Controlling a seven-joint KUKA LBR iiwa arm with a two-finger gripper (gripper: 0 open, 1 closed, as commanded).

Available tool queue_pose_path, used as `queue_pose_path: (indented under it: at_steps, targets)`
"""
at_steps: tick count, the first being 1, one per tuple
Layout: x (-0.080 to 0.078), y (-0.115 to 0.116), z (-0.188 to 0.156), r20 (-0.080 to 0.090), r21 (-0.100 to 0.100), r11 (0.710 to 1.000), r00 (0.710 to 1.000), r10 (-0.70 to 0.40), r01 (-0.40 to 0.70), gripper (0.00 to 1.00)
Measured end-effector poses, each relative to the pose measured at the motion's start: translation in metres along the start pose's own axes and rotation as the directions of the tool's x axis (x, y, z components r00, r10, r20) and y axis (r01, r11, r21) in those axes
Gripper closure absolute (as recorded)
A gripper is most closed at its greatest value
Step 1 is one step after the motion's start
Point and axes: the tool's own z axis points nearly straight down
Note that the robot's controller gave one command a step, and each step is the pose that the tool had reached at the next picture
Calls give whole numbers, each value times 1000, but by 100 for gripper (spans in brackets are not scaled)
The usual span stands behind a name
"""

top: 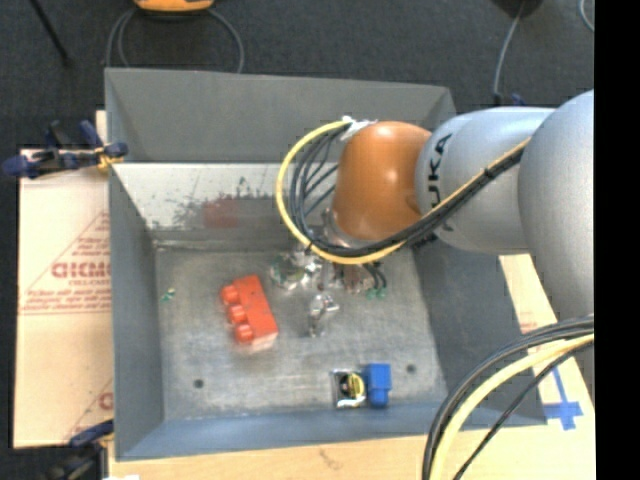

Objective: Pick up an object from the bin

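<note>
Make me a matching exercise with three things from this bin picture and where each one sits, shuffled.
1. red block
2. blue and yellow thing
3. gripper

A. mid-floor, below the orange wrist cover
B. by the lower wall of the bin in the view
C. left of centre on the floor

Pairs: 1-C, 2-B, 3-A.

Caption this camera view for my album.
Gripper low in grey bin beside an orange-red brick; a small blue thing lies near the front wall.
</note>
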Motion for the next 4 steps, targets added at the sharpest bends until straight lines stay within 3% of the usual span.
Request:
queue_pose_path:
  at_steps: [1,2,3,4]
  targets:
    - [3,1,1,-13,-2,1000,1000,2,-2,100]
    - [3,1,1,-13,-2,1000,1000,4,-4,0]
    - [-37,62,14,-12,-3,999,999,35,-35,0]
    - [0,115,16,-7,-4,955,954,-298,298,0]
